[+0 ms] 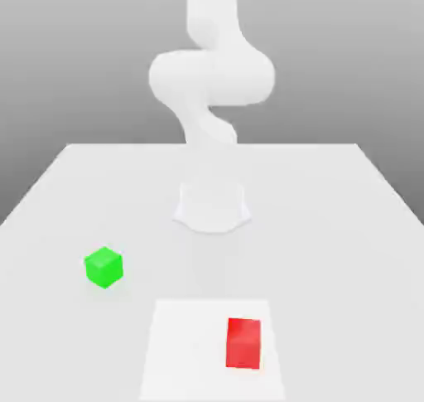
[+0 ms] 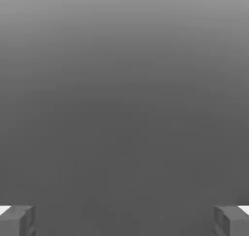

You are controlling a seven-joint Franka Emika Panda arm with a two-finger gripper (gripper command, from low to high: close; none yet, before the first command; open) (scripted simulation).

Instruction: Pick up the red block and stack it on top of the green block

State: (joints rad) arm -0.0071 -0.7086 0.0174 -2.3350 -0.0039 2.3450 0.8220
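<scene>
From my exterior view, the matte, bright red block (image 1: 243, 343) sits on a flat white square patch (image 1: 189, 351) of the pale surface (image 1: 331, 226), toward the exterior view's right side of that patch. I can see its top and the side facing the camera; its far side and underside are hidden from me. The patch's near edge lies right at the bottom of the picture, so I can't tell whether it runs on. The small, bright green cube (image 1: 104, 267) rests directly on the surface, well apart from the red block, over to the exterior view's left, one corner turned toward me.

The smooth white robot arm (image 1: 212, 77) is cut off at the top, and its pale base blends into the surface. My hand view gives me the grey jaws (image 2: 124, 220) spread wide, partly cropped, with nothing between them.
</scene>
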